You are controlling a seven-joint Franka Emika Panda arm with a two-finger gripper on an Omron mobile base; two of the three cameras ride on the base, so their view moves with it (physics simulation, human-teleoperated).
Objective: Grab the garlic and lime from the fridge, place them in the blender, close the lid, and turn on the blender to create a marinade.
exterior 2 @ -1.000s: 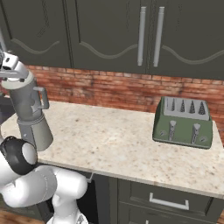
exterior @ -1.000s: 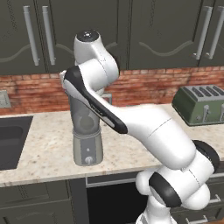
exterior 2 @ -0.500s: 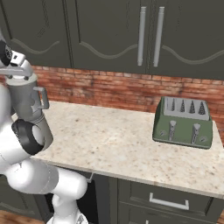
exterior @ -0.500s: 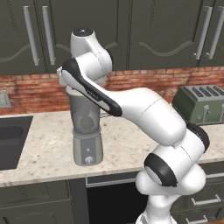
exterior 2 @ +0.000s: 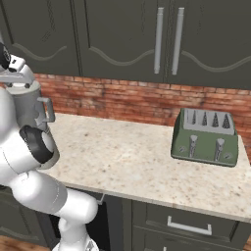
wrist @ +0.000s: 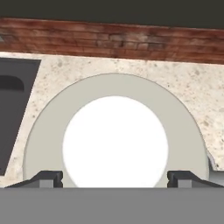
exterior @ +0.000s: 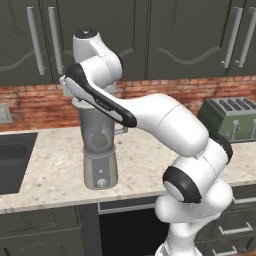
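Blender (exterior: 100, 150) stands on the speckled counter (exterior: 145, 155) just right of the dark sink (exterior: 12, 160), its smoky jug above a tapered grey base with a small front knob. The robot's forearm crosses in front of the jug's mouth in the left base view, so the rim and whatever sits on it are partly hidden there. From the right base view the blender (exterior 2: 29, 105) sits at the frame's left edge, partly behind the white arm, with its side handle sticking out toward the green toaster (exterior 2: 206, 137), which stands well apart near the brick wall. Looking down from the hand view, the lid (wrist: 114, 135) is a pale round disc with a brighter centre, covering the jug's mouth; its lower part is cut off. The gripper (wrist: 114, 179) hangs right over it, jaws apart, one fingertip (wrist: 48, 178) at each side of the disc. Whether the tips touch the lid cannot be told. The jug's contents are too murky to make out.
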